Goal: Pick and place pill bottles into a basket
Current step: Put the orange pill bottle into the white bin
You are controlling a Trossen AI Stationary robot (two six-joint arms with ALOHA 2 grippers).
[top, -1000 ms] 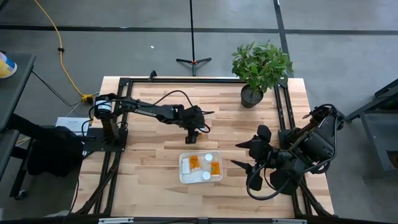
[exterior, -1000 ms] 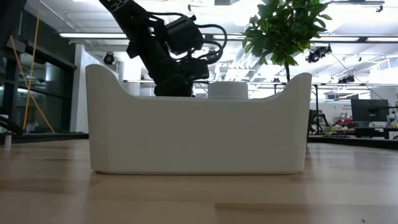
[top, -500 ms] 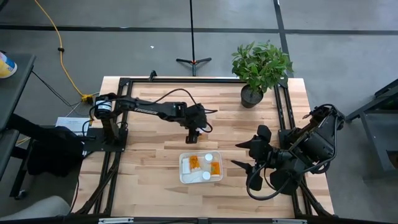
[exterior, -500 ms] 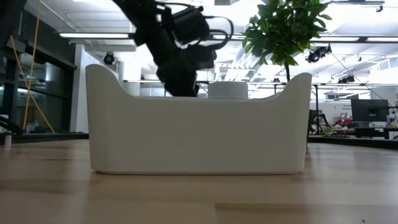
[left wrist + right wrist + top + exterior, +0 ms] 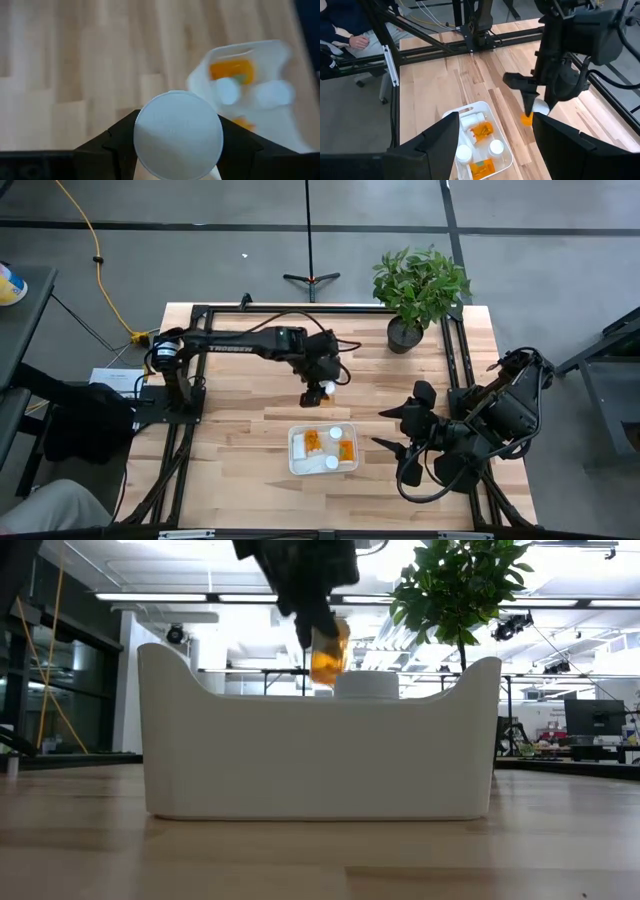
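My left gripper is shut on one orange pill bottle with a white cap, above the table just beyond the basket's far side. The bottle also shows above the basket's rim in the low view and in the right wrist view. The white basket sits at the table's near middle with several capped bottles lying in it. My right gripper is open and empty to the right of the basket. My left gripper pinches the bottle between its two fingers, one on each side just under the white cap. The fingers come from above, pointing down. The bottle is lifted clear of the table and hangs tilted below the fingers.
A potted plant stands at the table's far right corner. Black frame rails run along the table's sides. A person sits beyond the table's left side. Bare wood lies left of and beyond the basket.
My left gripper has risen and gone a little toward the table's right and far edge. The pill bottle has come up with it, lifted clear of the table, and now shows above the basket's rim in the low view.
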